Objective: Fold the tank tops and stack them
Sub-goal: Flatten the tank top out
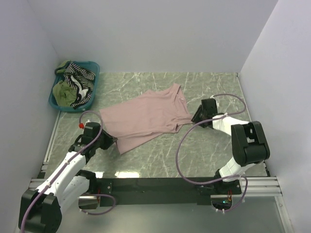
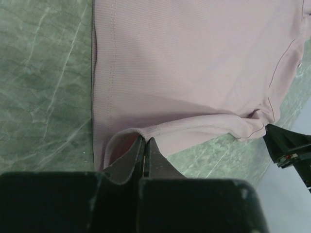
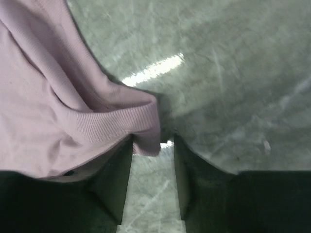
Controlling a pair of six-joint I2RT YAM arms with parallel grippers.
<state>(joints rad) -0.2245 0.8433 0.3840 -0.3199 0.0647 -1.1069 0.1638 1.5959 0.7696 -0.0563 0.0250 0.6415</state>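
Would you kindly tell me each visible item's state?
pink tank top: spread flat, unfolded, hem corner lifted
left claw: shut on the hem corner
right claw: open, cloth edge between its jaws
teal basket: upright, holding crumpled tops
striped top: crumpled in basket
green top: crumpled in basket

You've got a teal plastic basket (image 1: 92, 62) far left, standing on your green marbled tabletop (image 1: 218, 87), plain pale walls (image 1: 146, 34) around.
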